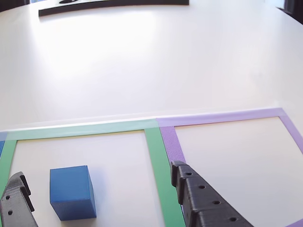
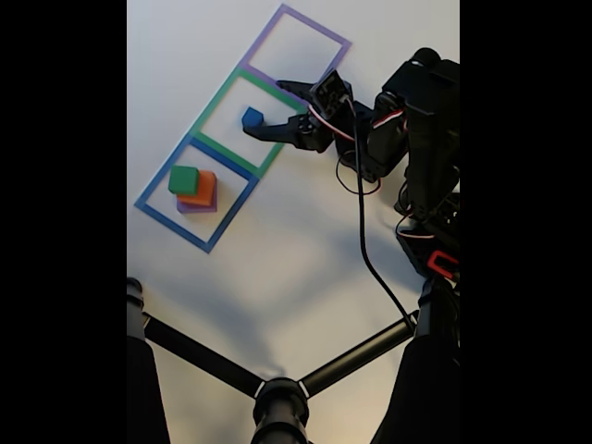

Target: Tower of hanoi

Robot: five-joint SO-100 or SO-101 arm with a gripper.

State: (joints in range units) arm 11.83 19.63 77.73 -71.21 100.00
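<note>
The small blue cube rests on the white table inside the green tape square. My gripper is open and low, one black finger on each side of the cube, not closed on it. In the fixed view the green block sits on the orange block, which sits on the purple block. That stack stands inside the blue tape square.
A purple tape square lies beyond the green one, with bare table inside it. A black stand with splayed legs crosses the near table. The arm's base and cable are at right. A dark flat object lies at the far edge.
</note>
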